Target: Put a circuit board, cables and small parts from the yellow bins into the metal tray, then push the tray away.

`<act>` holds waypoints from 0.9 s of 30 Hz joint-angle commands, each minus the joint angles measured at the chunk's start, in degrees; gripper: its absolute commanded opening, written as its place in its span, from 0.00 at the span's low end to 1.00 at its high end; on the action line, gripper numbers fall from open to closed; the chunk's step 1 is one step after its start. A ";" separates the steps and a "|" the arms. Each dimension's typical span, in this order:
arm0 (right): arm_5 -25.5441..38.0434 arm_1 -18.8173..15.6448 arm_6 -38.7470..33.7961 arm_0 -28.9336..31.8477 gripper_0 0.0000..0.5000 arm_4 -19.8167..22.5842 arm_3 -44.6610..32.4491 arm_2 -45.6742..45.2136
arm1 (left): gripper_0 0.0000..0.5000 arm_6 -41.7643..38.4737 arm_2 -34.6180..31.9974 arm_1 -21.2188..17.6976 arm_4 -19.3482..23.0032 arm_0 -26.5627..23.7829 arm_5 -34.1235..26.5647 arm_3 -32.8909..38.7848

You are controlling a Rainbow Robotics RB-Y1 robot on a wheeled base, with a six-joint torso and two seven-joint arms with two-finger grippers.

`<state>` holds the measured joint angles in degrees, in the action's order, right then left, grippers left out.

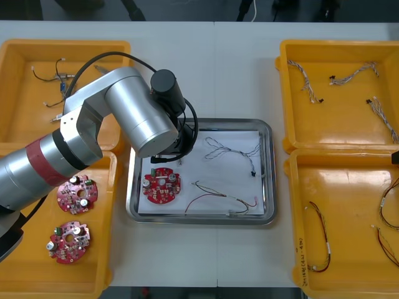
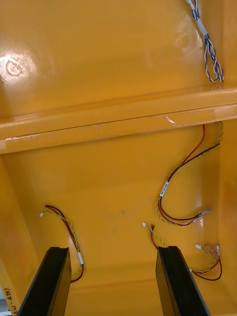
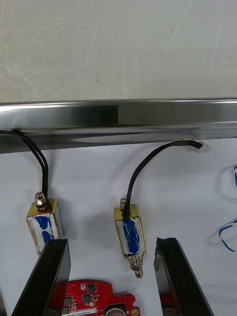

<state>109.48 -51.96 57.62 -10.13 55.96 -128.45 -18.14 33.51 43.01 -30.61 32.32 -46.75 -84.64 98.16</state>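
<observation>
Fingers of the left gripper (image 3: 112, 242) stood apart over the metal tray (image 3: 118, 116), gripping nothing. A small metal part (image 3: 130, 236) with a blue stripe lay on the white lining between them, closer to one finger than the other and touching neither. Its long axis ran the way the fingers pointed, from the round red circuit board (image 3: 96, 301) nearer the wrist toward the tray's shiny rim, and a black lead curled off it to that rim. A second small metal part (image 3: 43, 224) lay just outside the other finger, parallel to the first. In the front view the left arm (image 1: 118, 118) reached in from the lower left of the frame and covered the tray's upper left corner. The board sat at the tray's lower left, a blue and white cable (image 1: 234, 149) at its upper right, and a red and yellow cable (image 1: 221, 200) along its lower edge. By my reckoning the tray was loaded, so the coming move turned on lifting clear without snagging those leads, then pushing toward the bench (image 1: 237, 75) above the tray; the left arm was much the nearer. The right gripper (image 2: 112, 249), fingers likewise apart and empty, hung over a yellow bin (image 2: 98, 163) holding red, yellow and black cables (image 2: 182, 197).
</observation>
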 commanded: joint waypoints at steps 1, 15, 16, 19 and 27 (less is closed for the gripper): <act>-0.58 -2.45 2.23 0.20 1.00 0.46 -1.54 -1.63 | 1.00 -2.92 -0.47 0.02 -0.50 -2.82 0.44 0.45; -0.58 -2.45 2.15 0.20 1.00 -0.15 -1.54 -1.63 | 1.00 0.50 -9.43 -2.96 3.46 -3.08 -10.37 5.90; -0.58 -2.45 2.15 0.20 1.00 -0.15 -1.54 -1.63 | 1.00 0.86 -10.31 -3.49 4.33 -3.08 -11.42 6.78; -0.58 -2.45 2.06 0.20 1.00 -0.15 -1.45 -1.63 | 1.00 1.74 -13.13 -4.90 6.97 -3.08 -13.62 8.80; -0.49 -2.45 1.88 0.20 1.00 -0.06 -1.45 -1.63 | 1.00 6.66 -19.81 -9.64 14.27 -3.08 -20.83 13.02</act>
<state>109.45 -51.98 57.63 -10.13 55.95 -128.47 -18.14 33.67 26.43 -36.35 44.33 -47.12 -102.99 108.29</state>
